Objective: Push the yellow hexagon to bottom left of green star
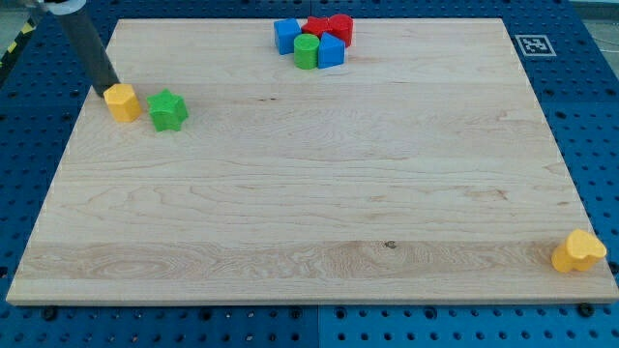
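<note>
My tip [109,93], a plain rod with no pincer to open, touches the yellow hexagon [122,101] at ten o'clock; the green star [168,110] sits near at four o'clock.

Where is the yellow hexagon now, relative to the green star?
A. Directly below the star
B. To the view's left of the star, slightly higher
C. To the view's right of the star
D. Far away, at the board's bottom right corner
B: the yellow hexagon sits just to the view's left of the green star, slightly higher, with my tip at the hexagon's upper left edge.
</note>
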### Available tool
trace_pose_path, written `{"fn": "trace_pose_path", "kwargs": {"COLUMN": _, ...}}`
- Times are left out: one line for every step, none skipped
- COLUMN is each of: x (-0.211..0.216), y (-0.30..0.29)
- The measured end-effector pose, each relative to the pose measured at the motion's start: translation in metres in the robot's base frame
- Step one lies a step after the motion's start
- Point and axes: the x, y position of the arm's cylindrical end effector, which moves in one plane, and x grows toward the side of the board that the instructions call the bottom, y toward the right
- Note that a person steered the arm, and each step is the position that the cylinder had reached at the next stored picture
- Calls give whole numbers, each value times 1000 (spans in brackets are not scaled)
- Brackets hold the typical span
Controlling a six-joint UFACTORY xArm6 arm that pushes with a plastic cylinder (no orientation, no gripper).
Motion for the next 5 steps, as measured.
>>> {"fn": "trace_pose_path", "kwargs": {"x": -8, "y": 8}}
{"fn": "trace_pose_path", "kwargs": {"x": 2, "y": 18}}
{"fn": "trace_pose_path", "kwargs": {"x": 3, "y": 18}}
{"fn": "trace_pose_path", "kwargs": {"x": 4, "y": 18}}
{"fn": "trace_pose_path", "kwargs": {"x": 6, "y": 18}}
